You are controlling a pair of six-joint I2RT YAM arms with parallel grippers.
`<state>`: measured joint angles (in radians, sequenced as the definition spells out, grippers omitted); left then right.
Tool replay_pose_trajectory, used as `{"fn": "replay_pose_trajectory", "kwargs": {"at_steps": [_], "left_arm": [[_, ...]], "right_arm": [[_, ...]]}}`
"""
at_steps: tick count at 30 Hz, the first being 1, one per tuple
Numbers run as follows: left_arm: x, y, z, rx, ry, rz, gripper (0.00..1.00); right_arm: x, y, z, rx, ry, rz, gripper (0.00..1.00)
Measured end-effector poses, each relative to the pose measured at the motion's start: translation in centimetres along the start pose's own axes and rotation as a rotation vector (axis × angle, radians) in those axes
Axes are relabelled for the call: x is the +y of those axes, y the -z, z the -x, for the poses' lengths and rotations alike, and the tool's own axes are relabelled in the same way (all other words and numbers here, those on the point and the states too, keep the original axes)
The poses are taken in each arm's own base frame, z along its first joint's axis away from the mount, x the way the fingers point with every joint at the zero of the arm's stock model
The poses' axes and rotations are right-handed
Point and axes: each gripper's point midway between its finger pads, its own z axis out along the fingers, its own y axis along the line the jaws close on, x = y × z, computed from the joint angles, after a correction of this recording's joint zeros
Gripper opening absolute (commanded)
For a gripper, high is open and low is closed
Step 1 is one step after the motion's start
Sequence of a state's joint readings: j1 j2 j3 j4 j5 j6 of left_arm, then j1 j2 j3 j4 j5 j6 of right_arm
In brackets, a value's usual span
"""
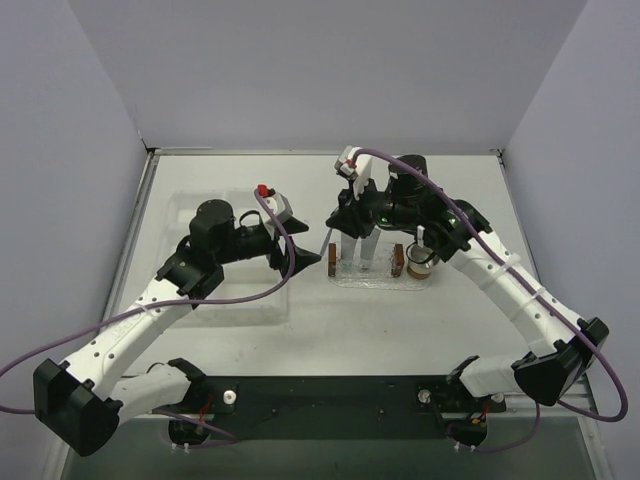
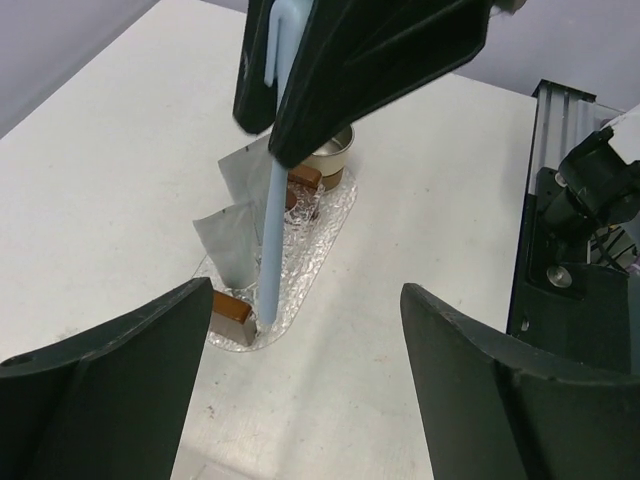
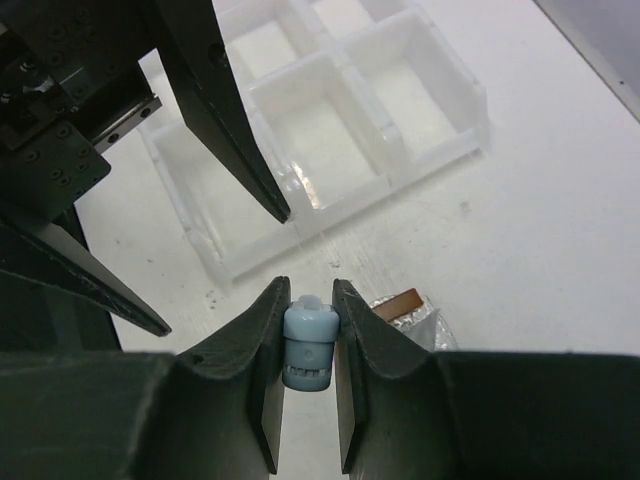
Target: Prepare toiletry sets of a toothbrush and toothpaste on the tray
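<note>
Right gripper [image 3: 309, 292] pinches toothbrush [image 2: 272, 240] top; light, stiff, slick, so clamp flats. Tip in the air, near left gripper. Left gripper [image 2: 308, 296] spread.

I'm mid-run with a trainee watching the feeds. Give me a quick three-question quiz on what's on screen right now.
1. Which arm holds the toothbrush? A: left. B: right. C: neither.
2. True or false: the left gripper has its fingers apart and holds nothing.
3. Fill in: the toothbrush is in the air, its lower end off the clear bumpy ____.

Key
1. B. The right gripper is shut on the toothbrush's top end.
2. True.
3. tray
</note>
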<state>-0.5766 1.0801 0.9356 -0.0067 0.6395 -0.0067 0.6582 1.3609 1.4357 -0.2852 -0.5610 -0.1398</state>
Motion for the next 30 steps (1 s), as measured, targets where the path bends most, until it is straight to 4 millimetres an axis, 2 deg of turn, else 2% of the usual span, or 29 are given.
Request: {"fn": "replay_pose_trajectory", "kwargs": {"at_steps": [9, 20, 25, 28, 30], "left_arm": [[1.4, 1.2, -0.5, 0.043, -0.044, 0.083, 0.88], [3.3, 3.0, -0.4, 0.065, -0.122, 0.200, 0.88], [4.1, 3.6, -0.8, 0.080, -0.144, 0.243, 0.88], [4.8, 3.9, -1.6, 0.097, -0.144, 0.271, 0.88], [5.2, 4.1, -2.0, 0.107, -0.142, 0.296, 0.88]], "right_arm": [[-2.0, 4.1, 0.9, -0.016, 0.081, -0.168, 0.00], [-6.8, 9.6, -1.3, 0.044, 0.006, -0.396, 0.00], [-7.6, 11.7, -3.2, 0.077, -0.003, -0.479, 0.00], [-8.2, 12.0, -4.9, 0.108, -0.015, -0.504, 0.00], [-8.9, 11.9, -6.6, 0.144, -0.037, -0.522, 0.00]]}}
